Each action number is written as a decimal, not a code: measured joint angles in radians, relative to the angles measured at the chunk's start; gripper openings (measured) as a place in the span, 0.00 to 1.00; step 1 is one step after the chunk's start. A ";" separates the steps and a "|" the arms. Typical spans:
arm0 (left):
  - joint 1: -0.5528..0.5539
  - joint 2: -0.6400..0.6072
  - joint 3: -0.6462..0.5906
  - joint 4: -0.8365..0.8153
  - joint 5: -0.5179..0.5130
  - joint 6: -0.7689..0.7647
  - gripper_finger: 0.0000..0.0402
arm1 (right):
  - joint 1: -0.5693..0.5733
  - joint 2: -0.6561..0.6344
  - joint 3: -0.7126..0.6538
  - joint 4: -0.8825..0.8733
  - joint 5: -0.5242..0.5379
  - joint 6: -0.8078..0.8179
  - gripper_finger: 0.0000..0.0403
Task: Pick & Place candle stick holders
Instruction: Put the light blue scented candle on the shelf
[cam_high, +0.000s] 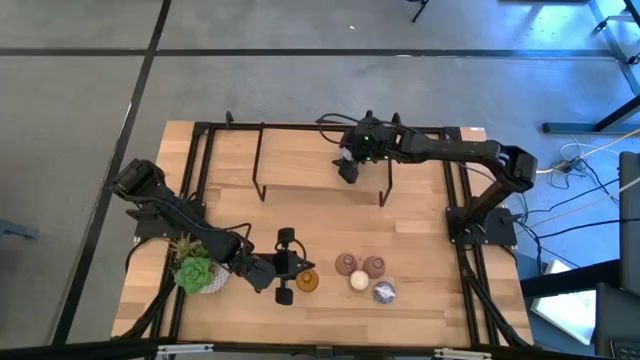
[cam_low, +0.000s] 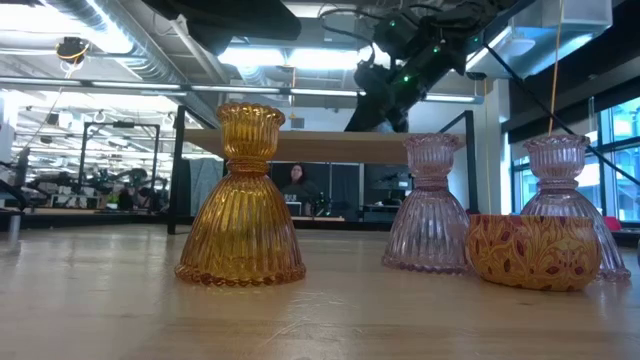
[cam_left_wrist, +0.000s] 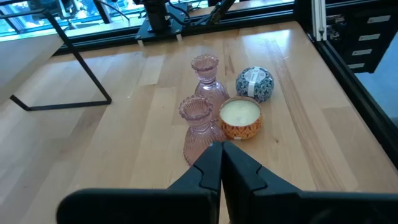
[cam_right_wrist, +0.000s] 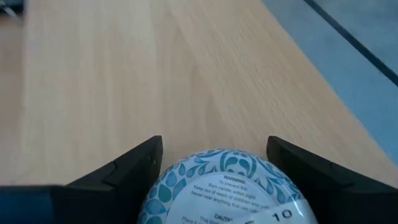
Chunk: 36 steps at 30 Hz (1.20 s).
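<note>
An amber holder (cam_high: 307, 281) stands upright on the table near the front; in the low view (cam_low: 242, 200) its wide base rests on the wood. Two pinkish holders (cam_high: 346, 264) (cam_high: 373, 266), a cream candle tin (cam_high: 359, 281) and a blue-and-white round holder (cam_high: 384, 292) stand grouped to its right. My left gripper (cam_left_wrist: 222, 155) is shut and empty, beside the amber holder (cam_high: 298, 266). My right gripper (cam_high: 348, 172) is at the far side, shut on a second blue-and-white round holder (cam_right_wrist: 224, 183). My right gripper has the blue-and-white round holder between its two fingers, one finger on each rounded side (cam_right_wrist: 163, 177). The holder's labelled flat face (cam_right_wrist: 233, 208) is turned toward the wrist camera. It is lifted clear of the wood below.
A green succulent in a white pot (cam_high: 197, 272) stands at the front left, next to my left arm. A black-legged rack (cam_high: 320, 190) spans the far half of the table under my right gripper. Bare wood lies between the rack and the group of holders.
</note>
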<state>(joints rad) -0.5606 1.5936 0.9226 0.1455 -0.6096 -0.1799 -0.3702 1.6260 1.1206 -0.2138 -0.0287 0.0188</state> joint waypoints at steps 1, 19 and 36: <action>0.000 0.000 0.000 0.000 0.000 0.000 0.00 | 0.000 0.006 0.001 0.007 0.002 0.000 0.70; 0.000 0.000 0.000 -0.015 0.000 -0.001 0.00 | 0.032 0.011 0.000 0.018 0.002 -0.012 0.73; 0.000 0.000 0.000 -0.015 0.000 -0.001 0.00 | 0.070 0.010 -0.002 0.032 -0.001 -0.046 0.82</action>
<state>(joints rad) -0.5602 1.5936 0.9225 0.1303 -0.6094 -0.1806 -0.3000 1.6363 1.1190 -0.1818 -0.0297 -0.0268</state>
